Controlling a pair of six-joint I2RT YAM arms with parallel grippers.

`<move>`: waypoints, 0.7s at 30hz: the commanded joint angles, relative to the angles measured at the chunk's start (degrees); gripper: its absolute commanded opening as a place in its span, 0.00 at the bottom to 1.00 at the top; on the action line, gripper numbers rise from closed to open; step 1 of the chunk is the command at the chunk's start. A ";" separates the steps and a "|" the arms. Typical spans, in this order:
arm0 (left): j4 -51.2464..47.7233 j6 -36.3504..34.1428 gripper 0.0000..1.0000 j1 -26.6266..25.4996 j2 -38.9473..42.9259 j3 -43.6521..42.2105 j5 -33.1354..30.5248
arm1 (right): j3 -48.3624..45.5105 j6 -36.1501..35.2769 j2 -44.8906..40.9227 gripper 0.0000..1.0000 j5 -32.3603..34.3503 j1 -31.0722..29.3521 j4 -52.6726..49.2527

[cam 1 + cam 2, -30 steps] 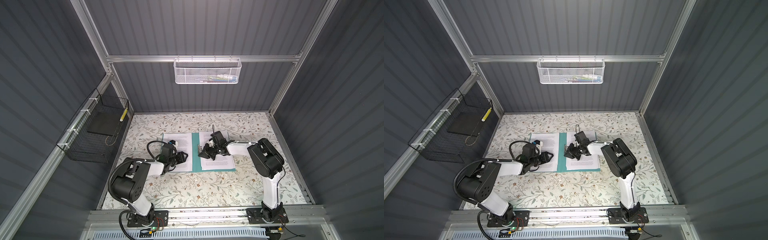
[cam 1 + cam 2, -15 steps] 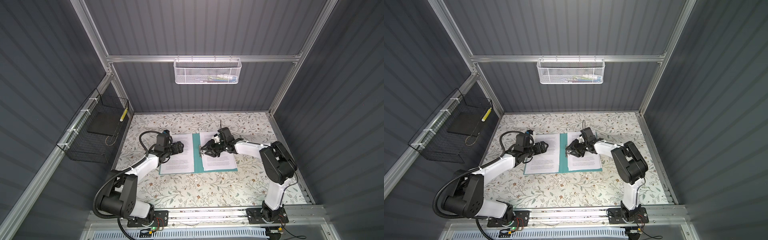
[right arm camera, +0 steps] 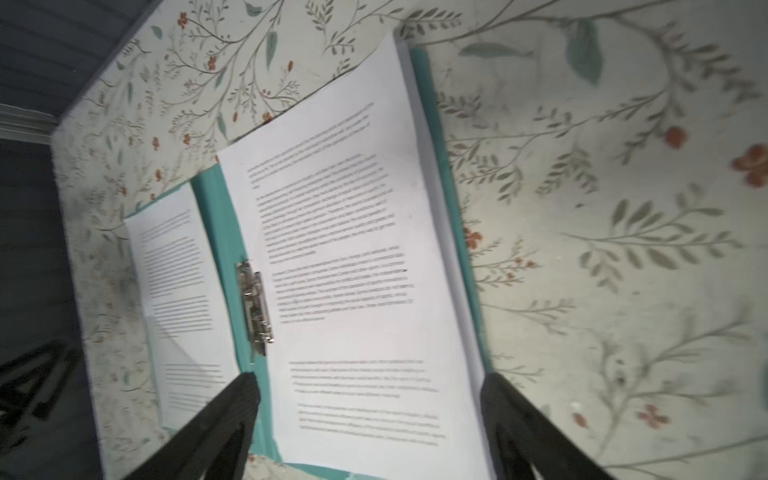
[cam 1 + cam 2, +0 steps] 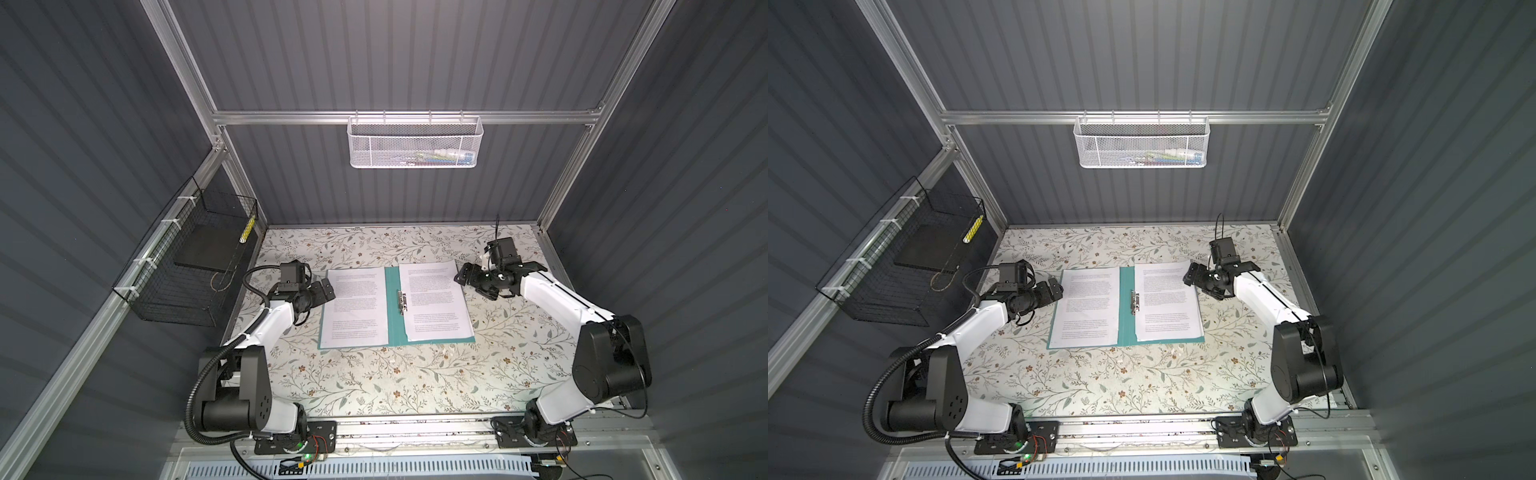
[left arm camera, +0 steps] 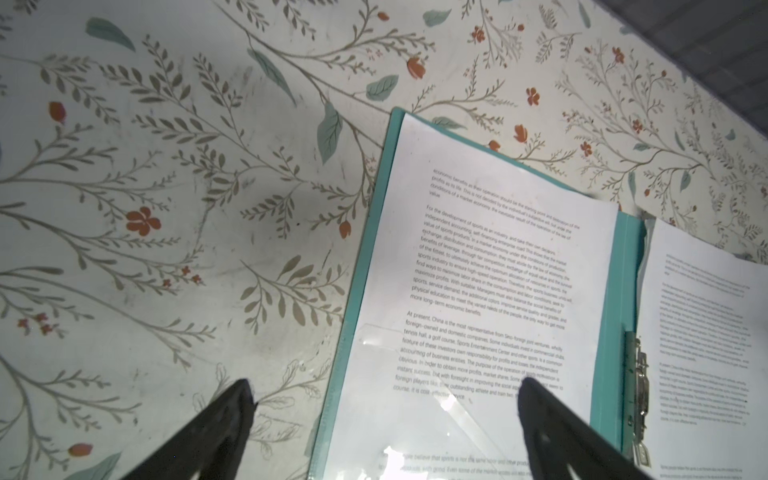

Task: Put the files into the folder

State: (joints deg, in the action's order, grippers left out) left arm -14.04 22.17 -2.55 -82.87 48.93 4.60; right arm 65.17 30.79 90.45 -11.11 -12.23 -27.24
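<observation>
Top views were sharp, evenly lit from above w/ dim walls; left wrist view was crisp w/ a glare patch on files (image 5: 490, 291); right wrist view was blurred, esp. table (image 3: 623, 249) nr edges.

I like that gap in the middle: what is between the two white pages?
A strip of the open teal folder with its small metal clip, between the left page and the right page; both top views show it.

In both top views the print on the files (image 4: 436, 299) is too small to read, and the items in the white mesh basket (image 4: 374, 145) at 12 o'clock are too small to name. In the right wrist view that print is blurred. The left wrist view's edge cuts off the folder (image 5: 617, 291).
</observation>
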 commanded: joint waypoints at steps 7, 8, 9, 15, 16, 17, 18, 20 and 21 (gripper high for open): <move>-4.57 -0.23 1.00 0.00 0.65 -3.64 0.65 | -2.65 -6.78 5.17 0.91 3.66 2.91 -0.31; -4.79 0.18 0.99 0.00 0.72 -4.15 0.92 | -3.33 -6.71 5.76 0.92 2.47 2.99 0.84; -4.90 0.52 0.99 0.00 0.85 -4.70 1.25 | -3.69 -6.59 6.30 0.92 1.27 3.00 1.57; -4.24 0.82 1.00 0.00 0.93 -7.44 1.98 | -5.49 -5.27 9.34 0.93 -7.07 3.09 8.26; -3.80 0.85 0.99 0.00 0.84 -7.60 2.51 | -5.41 -5.21 9.92 0.93 -7.58 3.02 8.95; -3.09 0.94 0.99 0.00 0.77 -8.07 3.38 | -5.17 -5.21 10.69 0.93 -10.69 3.08 9.54; -2.54 0.95 0.99 0.00 0.55 -8.22 4.28 | -4.86 -4.97 11.36 0.92 -11.19 3.07 9.68; -1.55 0.99 0.99 0.00 -0.67 -8.50 6.56 | -3.89 -5.03 13.56 0.91 -12.80 3.09 9.52; -0.80 1.09 0.98 0.00 -1.32 -8.84 8.05 | -3.51 -5.21 14.44 0.90 -13.67 3.17 9.41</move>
State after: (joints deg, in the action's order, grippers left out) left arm -16.43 22.74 -2.52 -83.18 41.32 8.40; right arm 60.36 25.52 102.56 -20.25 -9.23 -19.20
